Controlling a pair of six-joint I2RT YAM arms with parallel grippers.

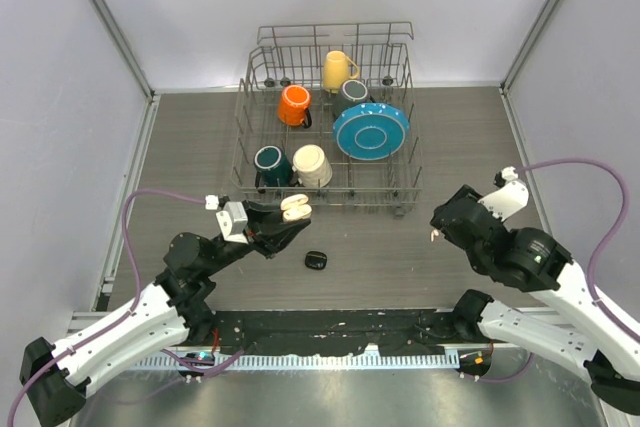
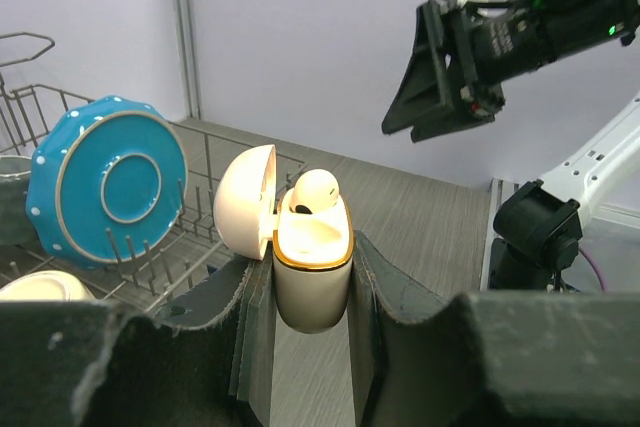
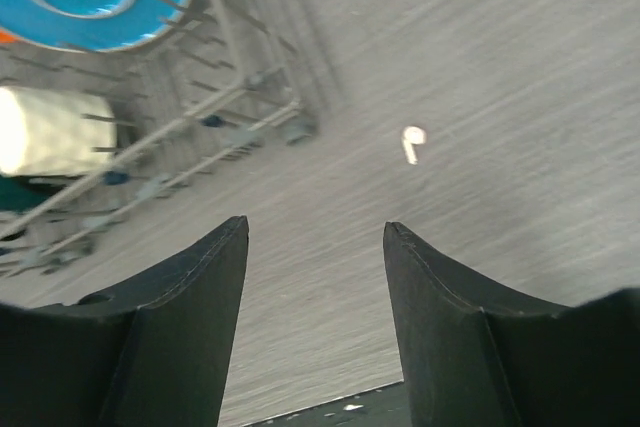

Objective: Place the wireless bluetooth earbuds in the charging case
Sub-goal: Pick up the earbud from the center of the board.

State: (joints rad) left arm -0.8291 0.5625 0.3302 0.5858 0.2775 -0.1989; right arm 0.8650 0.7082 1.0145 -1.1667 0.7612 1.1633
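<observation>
Left gripper (image 2: pixel 308 265) clamps the open case (image 2: pixel 312 282); right gripper (image 3: pixel 315 229) spread, empty.
Only the left wrist view shows the seated earbud (image 2: pixel 314 190) inside; the right wrist view, a loose earbud (image 3: pixel 411 142) on the table (image 3: pixel 520 67) at 1 o'clock; the top view, a black case (image 1: pixel 316 260) at 5 o'clock of the open case.

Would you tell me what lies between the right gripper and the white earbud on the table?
Nothing: in the right wrist view, only bare table separates the open right gripper from the white earbud.
</observation>
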